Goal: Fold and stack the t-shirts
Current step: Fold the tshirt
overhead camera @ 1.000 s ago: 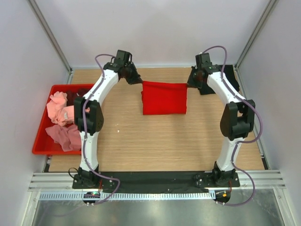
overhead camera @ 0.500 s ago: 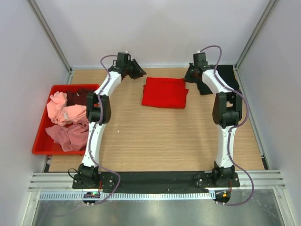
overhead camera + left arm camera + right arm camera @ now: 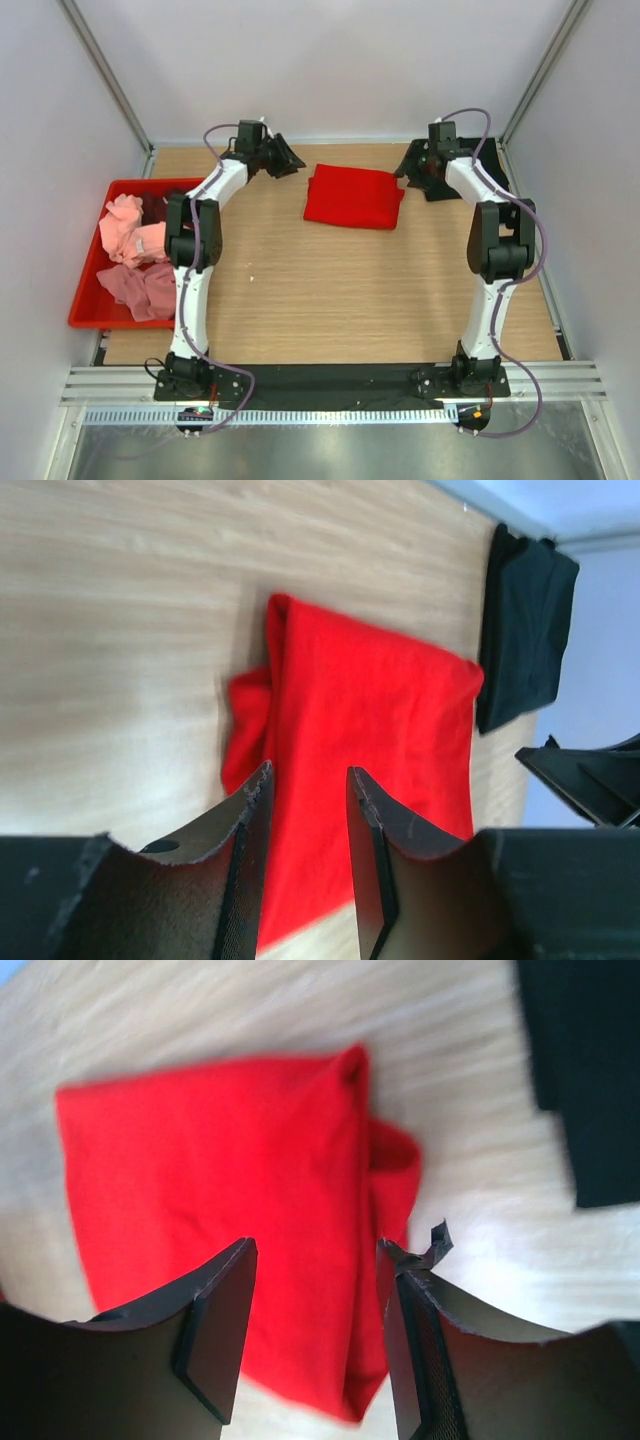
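Note:
A folded bright red t-shirt [image 3: 354, 197] lies flat at the back middle of the table, also seen in the left wrist view [image 3: 385, 715] and the right wrist view [image 3: 230, 1170]. A folded black t-shirt [image 3: 485, 165] lies at the back right, behind the right arm. My left gripper [image 3: 291, 158] stands open just left of the red shirt, nothing between its fingers. My right gripper [image 3: 410, 168] stands open at the shirt's right edge, also empty. Pink, dusty rose and dark maroon t-shirts [image 3: 135, 255] are heaped in the red crate.
The red plastic crate [image 3: 88, 290] sits at the table's left edge. White walls and metal posts close in the back and sides. A black mat [image 3: 330, 378] runs along the front by the arm bases.
Both grippers have let go of the red shirt and opened. The shirt's back edge dropped onto the table, and both grippers drew slightly outward from it.

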